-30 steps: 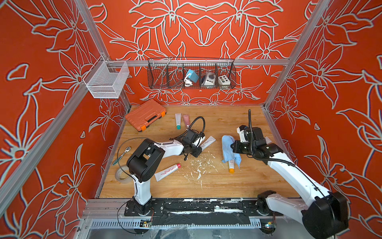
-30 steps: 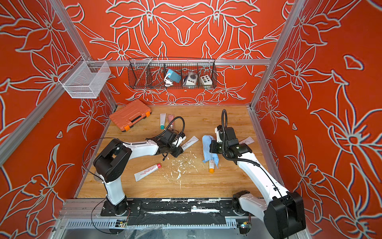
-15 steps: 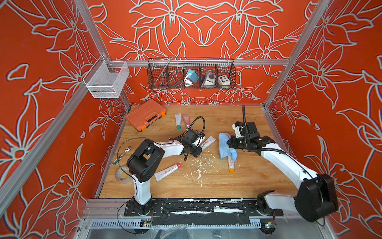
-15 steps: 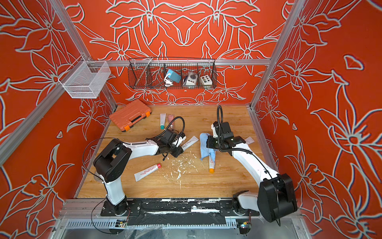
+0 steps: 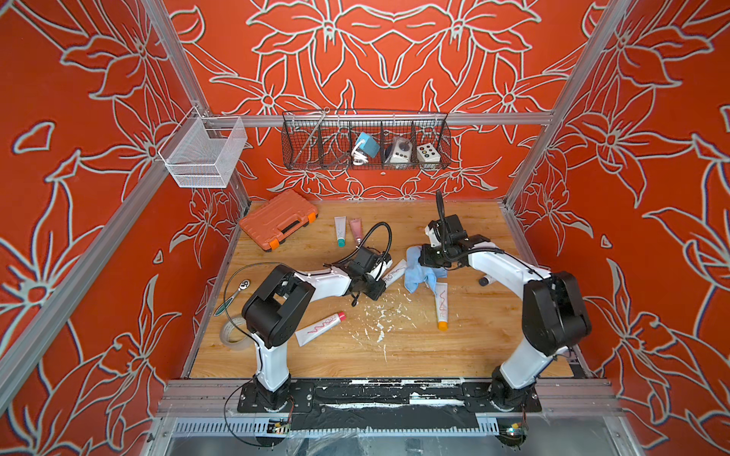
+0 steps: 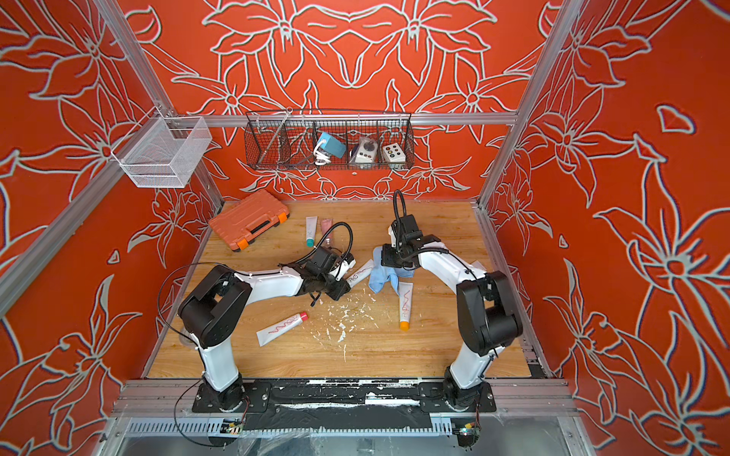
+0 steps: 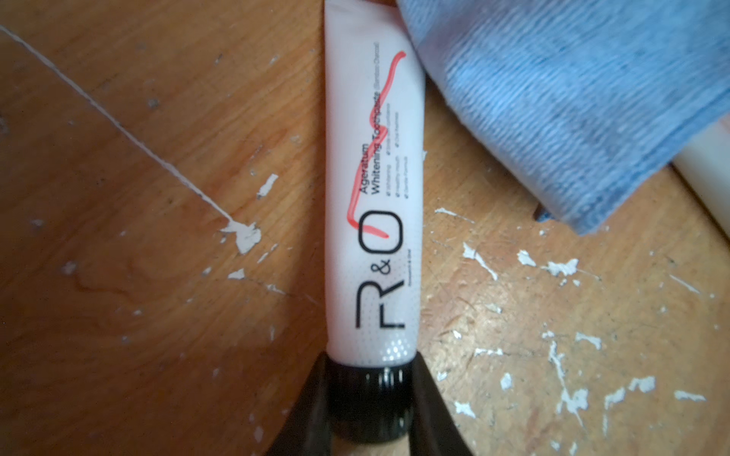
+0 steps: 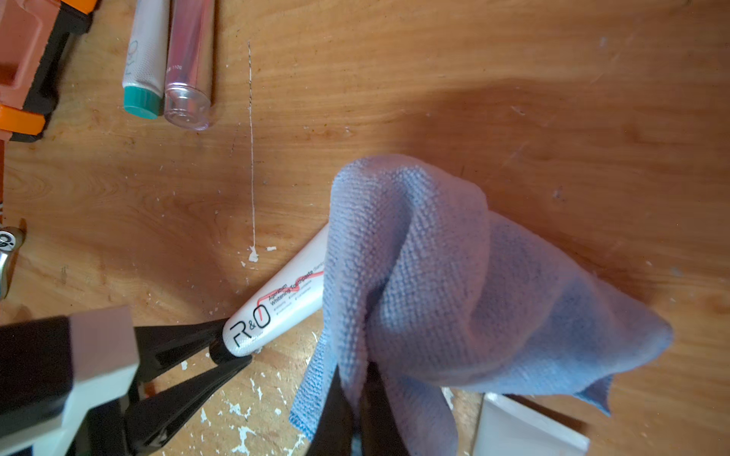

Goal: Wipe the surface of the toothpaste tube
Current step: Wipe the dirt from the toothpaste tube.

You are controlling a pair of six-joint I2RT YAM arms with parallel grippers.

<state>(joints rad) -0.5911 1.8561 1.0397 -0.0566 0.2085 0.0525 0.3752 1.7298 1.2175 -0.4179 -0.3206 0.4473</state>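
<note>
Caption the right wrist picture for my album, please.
The right gripper lays its blue cloth over one end of the white toothpaste tube while the left gripper pinches the black cap.

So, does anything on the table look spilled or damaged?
Yes. White flecks lie scattered on the table near the tube; they look like dried paste or chipped wood finish.

- The toothpaste tube (image 7: 373,197) was white, with a black cap, black "R&O" letters and a red squiggly line. It lay flat on the wooden table (image 5: 395,355).
- The blue cloth (image 8: 434,296) was bunched up, covering the tube's end away from the cap.
</note>
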